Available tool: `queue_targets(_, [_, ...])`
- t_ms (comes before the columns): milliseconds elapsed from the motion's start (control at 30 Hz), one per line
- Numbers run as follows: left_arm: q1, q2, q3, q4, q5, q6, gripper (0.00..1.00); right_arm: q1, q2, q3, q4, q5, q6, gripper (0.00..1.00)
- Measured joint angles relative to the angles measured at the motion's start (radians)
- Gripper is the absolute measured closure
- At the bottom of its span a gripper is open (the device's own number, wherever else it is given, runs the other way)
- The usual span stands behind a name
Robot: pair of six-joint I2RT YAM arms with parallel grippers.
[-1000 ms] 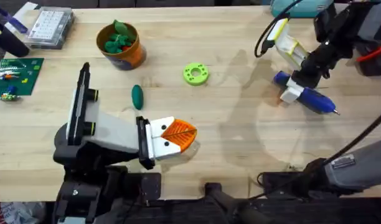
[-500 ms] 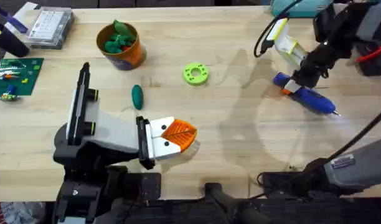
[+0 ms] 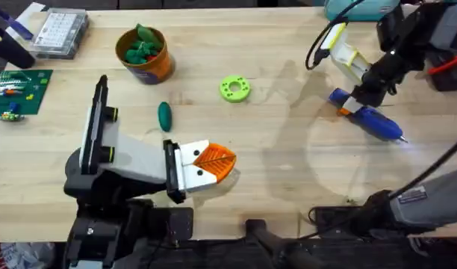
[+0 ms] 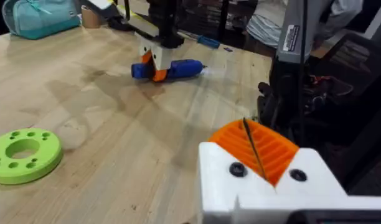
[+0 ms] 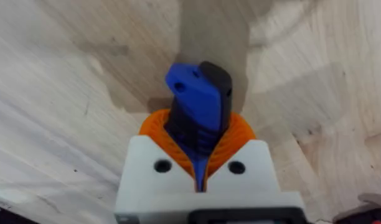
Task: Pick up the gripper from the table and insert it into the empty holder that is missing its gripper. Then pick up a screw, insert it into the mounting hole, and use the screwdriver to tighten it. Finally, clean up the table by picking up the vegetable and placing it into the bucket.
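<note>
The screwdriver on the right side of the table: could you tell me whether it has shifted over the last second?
No: the screwdriver lies at the same spot and angle relative to the green ring, with the right gripper closed on it.

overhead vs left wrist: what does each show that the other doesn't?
Overhead alone: the bucket of green toys, the vegetable lying on the table, the clear compartment box and the green circuit board.
Left wrist alone: more of the teal bag at the far edge.
Both: the lime-green ring, the screwdriver under the right gripper, and the holder with its orange finger.
</note>
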Motion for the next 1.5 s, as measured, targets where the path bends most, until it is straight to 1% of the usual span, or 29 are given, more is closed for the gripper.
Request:
queue_targets(233, [0.0,0.0,0.0,0.0,0.0,0.0,0.988,0.0,-0.115,-0.006,-0.002,0.0,0.024,0.975])
queue_targets(400, [0.0,0.0,0.0,0.0,0.0,0.0,0.988,0.0,-0.199,-0.006,-0.005,-0.011,0.131,0.975])
queue_targets(533, [0.0,0.0,0.0,0.0,0.0,0.0,0.988,-0.001,-0.275,-0.005,-0.033,-0.079,0.231,0.975])
queue_targets(667, [0.0,0.0,0.0,0.0,0.0,0.0,0.988,0.001,-0.35,-0.005,-0.064,-0.164,0.29,0.975])
queue_targets(800, [0.0,0.0,0.0,0.0,0.0,0.0,0.988,0.018,-0.425,-0.004,-0.067,-0.21,0.356,0.975])
queue_targets(1033, [0.0,0.0,0.0,0.0,0.0,0.0,0.988,0.119,-0.519,-0.003,-0.068,-0.26,0.482,0.975])
queue_targets(1200, [0.0,0.0,0.0,0.0,0.0,0.0,0.988,0.211,-0.543,-0.003,-0.067,-0.267,0.597,0.964])
queue_targets(1367, [0.0,0.0,0.0,0.0,0.0,0.0,0.988,0.304,-0.564,-0.002,-0.06,-0.275,0.668,0.952])
queue_targets(1500, [0.0,0.0,0.0,0.0,0.0,0.0,0.988,0.374,-0.575,0.016,-0.017,-0.322,0.715,0.953])
